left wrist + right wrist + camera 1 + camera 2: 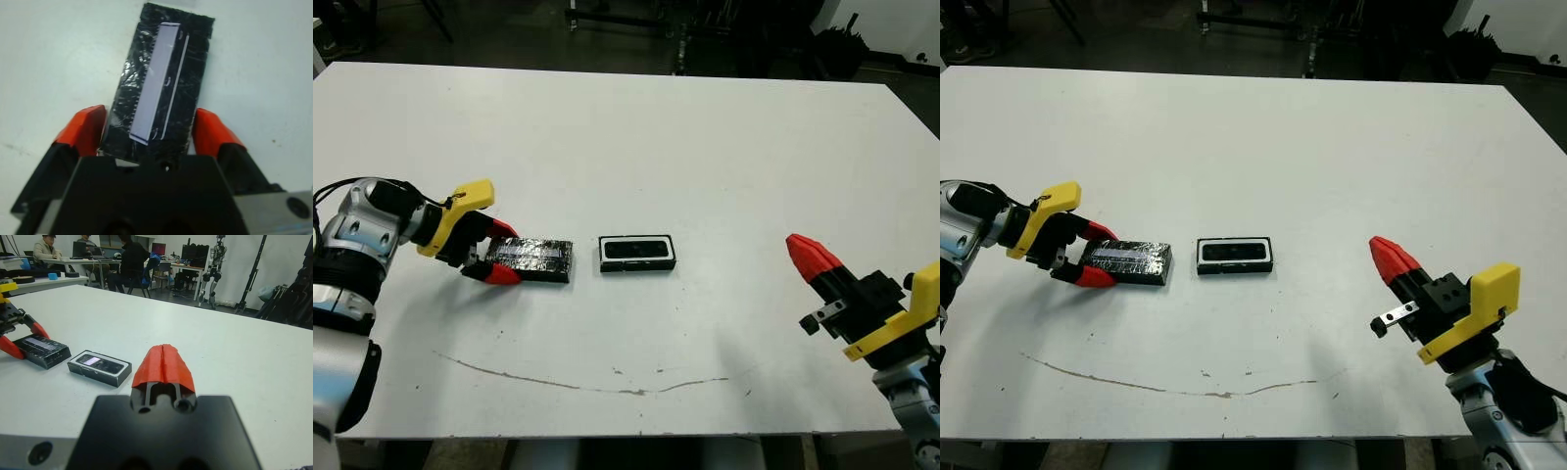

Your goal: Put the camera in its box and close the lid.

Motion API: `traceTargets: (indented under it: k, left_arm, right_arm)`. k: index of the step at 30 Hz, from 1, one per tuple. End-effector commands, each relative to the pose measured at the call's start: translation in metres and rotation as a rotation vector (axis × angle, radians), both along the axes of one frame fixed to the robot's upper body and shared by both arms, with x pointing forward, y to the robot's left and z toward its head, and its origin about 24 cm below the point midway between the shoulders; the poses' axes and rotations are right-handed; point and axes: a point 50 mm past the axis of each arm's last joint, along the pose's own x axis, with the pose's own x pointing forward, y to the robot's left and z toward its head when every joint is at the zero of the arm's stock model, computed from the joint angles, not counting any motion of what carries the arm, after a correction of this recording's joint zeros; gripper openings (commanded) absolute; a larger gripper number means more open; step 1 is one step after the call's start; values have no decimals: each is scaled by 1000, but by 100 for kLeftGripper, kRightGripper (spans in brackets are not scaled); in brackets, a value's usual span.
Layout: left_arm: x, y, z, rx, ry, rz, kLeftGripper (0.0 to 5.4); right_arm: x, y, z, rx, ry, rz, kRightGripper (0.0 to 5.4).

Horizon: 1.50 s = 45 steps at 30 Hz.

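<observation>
Black and shiny-mottled, the lid lies flat on the worktop toward its left edge, w/ the left gripper open round its short end, one red finger each side along the long edges, though whether the pads actually touch I can't tell. It looks a thin, stiff, light slab w/ a slick top, so I'd say pinching those long edges is right, kept level. Just beside it, mid-worktop, the box already holds the camera; right gripper is shut, hovering near the right edge.
</observation>
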Motion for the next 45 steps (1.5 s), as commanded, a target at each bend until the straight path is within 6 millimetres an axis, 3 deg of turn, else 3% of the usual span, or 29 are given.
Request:
traceTargets:
  k: [1,10,14,19,24,30,45]
  left_arm:
    - [0,4,1,38,6,-19,321]
    - [-2,8,-3,-58,32,95,316]
    - [-3,9,-7,-250,32,246,316]
    - [-4,3,-6,-434,-66,284,316]
    - [-3,-10,-2,-530,-47,288,316]
    - [3,-27,1,-474,-62,214,316]
    - [17,-53,-19,-291,49,124,316]
  right_arm:
    - [0,-4,0,-24,9,-18,0]
    - [0,-5,-1,-24,18,-20,0]
    - [0,-5,-2,-29,20,-16,0]
    - [-1,-4,-3,-24,30,-22,0]
    - [-1,-3,-4,-30,32,-19,0]
    - [-2,-1,-5,-20,37,-15,0]
    - [-4,0,-6,-23,35,-12,0]
